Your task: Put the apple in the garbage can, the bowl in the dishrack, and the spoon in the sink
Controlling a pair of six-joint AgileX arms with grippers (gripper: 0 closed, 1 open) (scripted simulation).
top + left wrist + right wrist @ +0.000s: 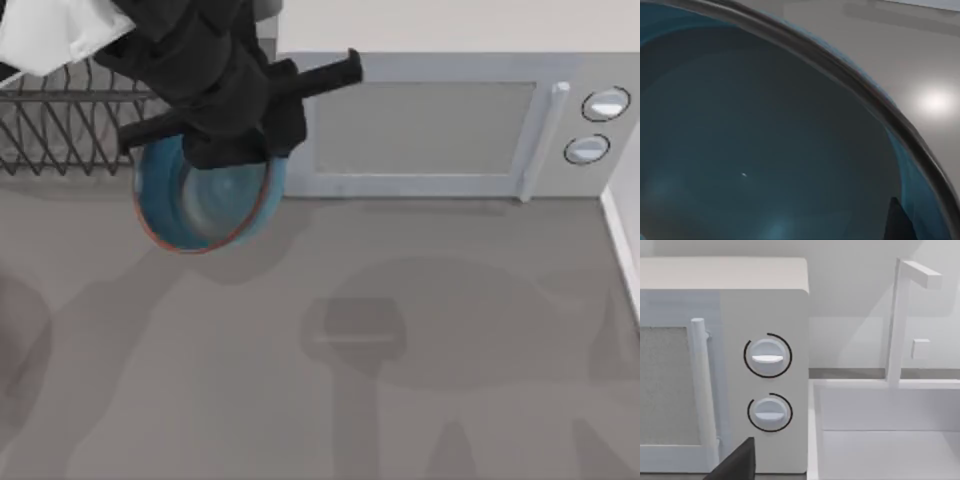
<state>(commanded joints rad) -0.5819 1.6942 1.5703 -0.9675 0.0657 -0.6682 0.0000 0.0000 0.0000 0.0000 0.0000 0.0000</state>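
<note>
**Left arm over the bowl beside the dishrack**

The left arm reaches in from the top-left corner of the top view, and its hand (225, 135) sits directly above the bowl (205, 205), covering the bowl's far half. The fingers are clamped on the rim; the black wrist body hides them from above.

The bowl, blue-teal with a thin orange-brown rim, lies near the back-left part of the grey bench (330, 380). It is just right of the dishrack (60, 125) and just left of the microwave's lower-left corner. I cannot tell whether it rests on the bench or is lifted off it.

The dishrack is a black wire rack at the left edge, with slanted dividers showing. Something white (50, 35) lies at the top-left corner above it.

In the left wrist view the bowl's interior (755, 150) is very close, its rim (850, 75) curving across with bench beyond.

The right wrist view faces the microwave (765, 305), with two round dials and a vertical door handle (700, 385), and beside it the white sink (890, 440) with its tap (895, 325). A dark finger tip (737, 462) of the right hand shows at the frame edge; its state cannot be read.
</note>
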